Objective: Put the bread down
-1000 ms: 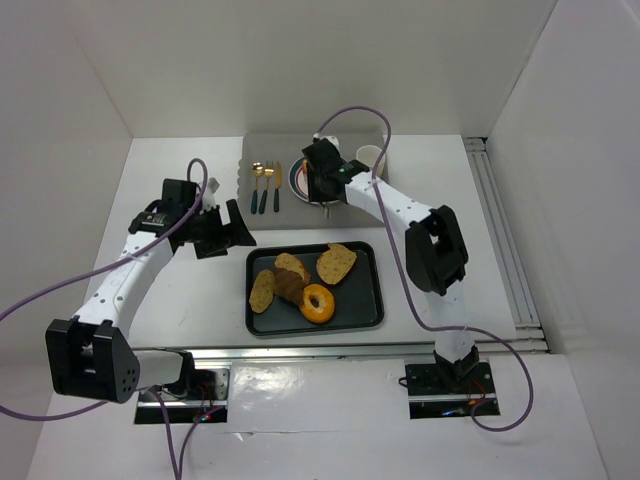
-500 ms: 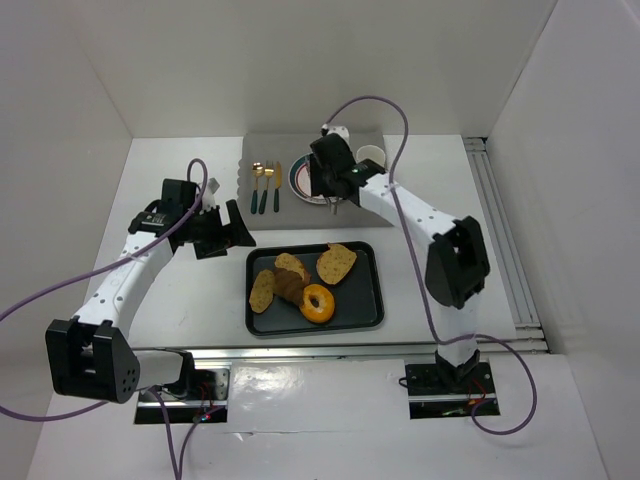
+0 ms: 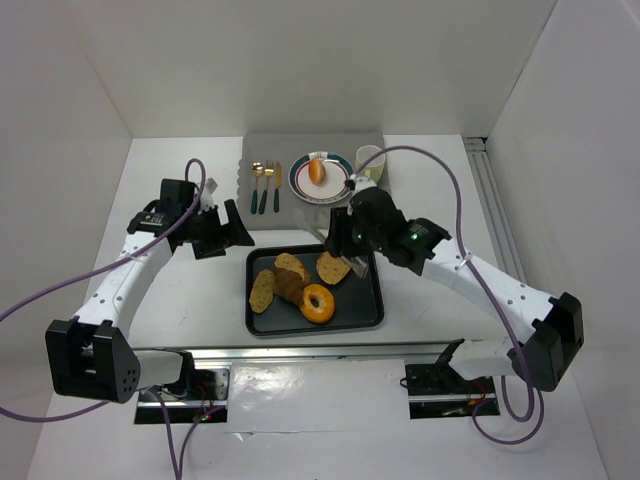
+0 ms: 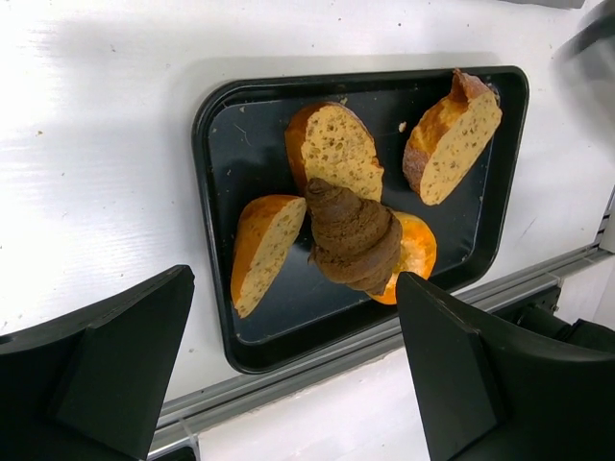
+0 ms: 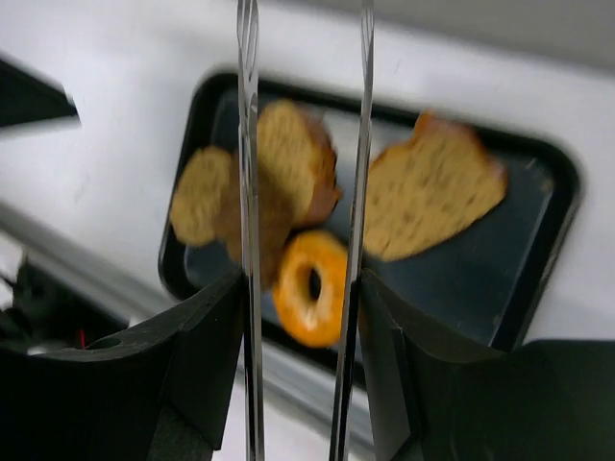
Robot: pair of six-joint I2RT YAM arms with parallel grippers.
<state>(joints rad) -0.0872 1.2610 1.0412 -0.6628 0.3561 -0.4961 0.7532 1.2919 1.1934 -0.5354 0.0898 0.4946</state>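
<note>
We count one small roll (image 3: 316, 172) set on the plate (image 3: 297, 180) at the surface's far edge. The slices (image 4: 452, 139), croissant (image 4: 356, 235) and bagel (image 3: 318, 303) wait on the tray (image 3: 365, 292) by the near edge. The right claw (image 5: 300, 298) pinches empty tongs (image 5: 248, 144) above them, and the left claw (image 4: 293, 375) hangs spread.

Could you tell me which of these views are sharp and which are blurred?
Right wrist: motion-blurred, the tray and bread smeared, the tongs crisp. Left wrist: sharp, with glare on the table. Top external: sharp, evenly lit.
</note>
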